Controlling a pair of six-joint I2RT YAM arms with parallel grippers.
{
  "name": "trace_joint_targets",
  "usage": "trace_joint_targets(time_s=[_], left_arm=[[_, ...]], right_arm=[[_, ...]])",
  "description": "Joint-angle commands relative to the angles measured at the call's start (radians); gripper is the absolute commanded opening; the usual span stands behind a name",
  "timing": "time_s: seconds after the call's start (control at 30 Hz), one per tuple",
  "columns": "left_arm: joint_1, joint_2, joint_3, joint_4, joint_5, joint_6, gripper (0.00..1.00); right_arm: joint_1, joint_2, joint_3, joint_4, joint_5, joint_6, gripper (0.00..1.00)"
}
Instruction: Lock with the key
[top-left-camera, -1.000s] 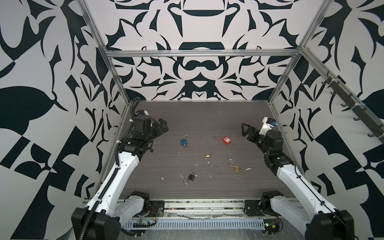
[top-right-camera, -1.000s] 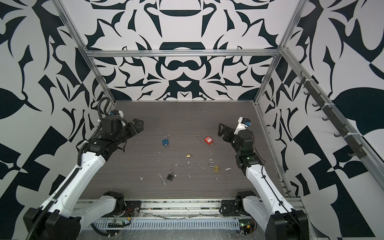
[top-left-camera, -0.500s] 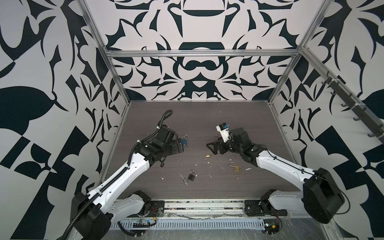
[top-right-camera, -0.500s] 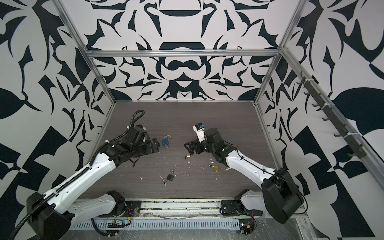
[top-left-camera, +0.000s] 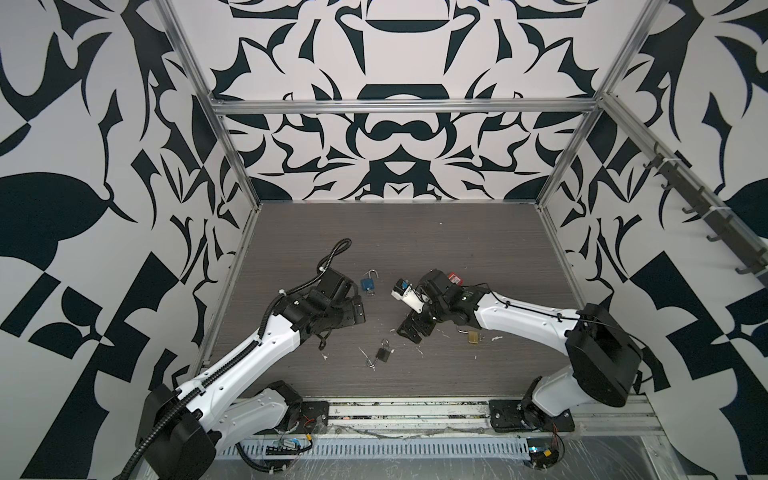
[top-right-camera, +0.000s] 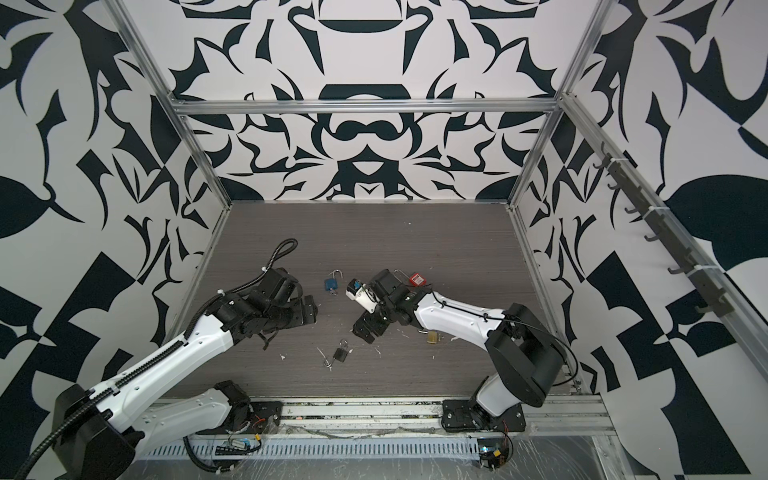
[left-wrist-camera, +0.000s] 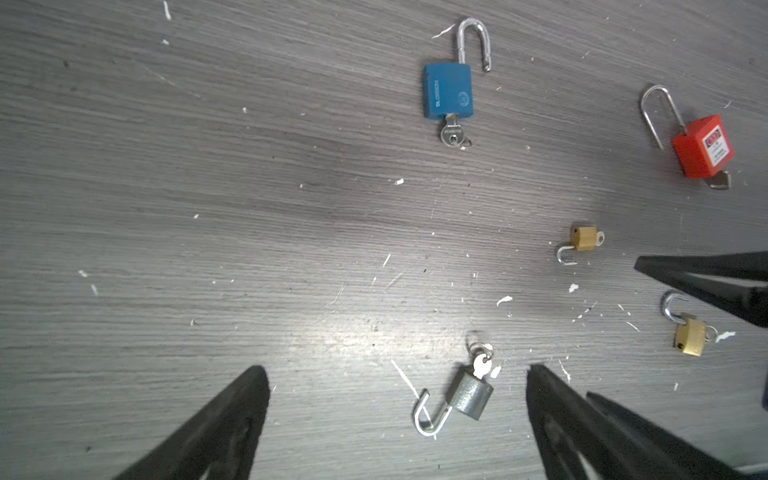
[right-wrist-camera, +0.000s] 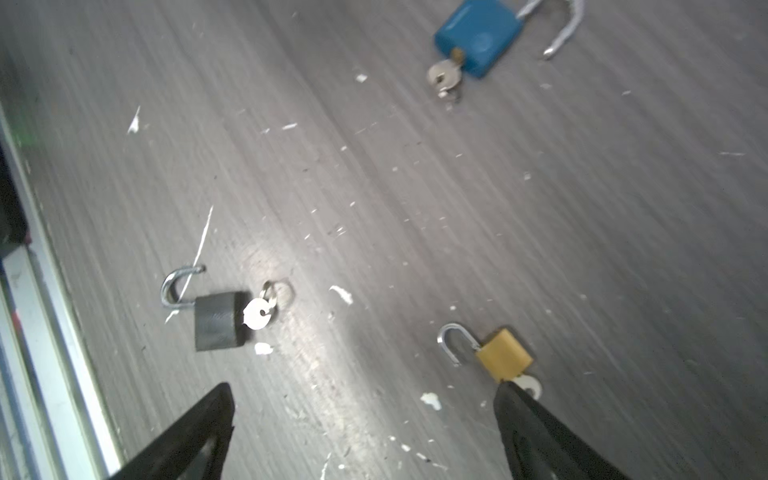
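Both end effectors hung low over the middle of the desk, fingers spread wide apart and holding nothing. The left end effector was on the side of the left edge. The right end effector faced it, tips angled toward the front edge.

Five padlocks lay flat, each with its shackle swung open and a key in its base. The blue padlock lay between the two arms. The red padlock showed just behind the right wrist. The grey padlock lay nearest the front edge, between the left fingertips in the left wrist view. A small brass padlock lay just beside one right fingertip. A second brass padlock lay toward the right edge.
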Motion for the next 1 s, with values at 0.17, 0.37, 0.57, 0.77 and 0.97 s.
trace_joint_targets(time_s=[0.17,0.37,0.57,0.77,0.97], left_arm=[[0.080,-0.006,-0.049,-0.018,0.072,-0.054,0.99],[0.141,-0.020,-0.062,-0.047,0.091,-0.102,0.99],[0.186,-0.061,-0.109,-0.053,0.104,-0.171,0.99],[0.283,-0.110,-0.176,-0.019,0.178,-0.216,0.99],[0.301,-0.124,-0.198,-0.012,0.177,-0.224,0.99]], right_arm=[[0.147,-0.066,-0.123,0.191,0.056,-0.239,0.97],[0.169,-0.043,-0.129,0.247,0.008,-0.399,0.97],[0.185,0.026,-0.075,0.232,-0.058,-0.499,0.95],[0.189,0.103,0.008,0.130,-0.118,-0.636,0.92],[0.190,0.180,0.086,0.065,-0.138,-0.699,0.88]])
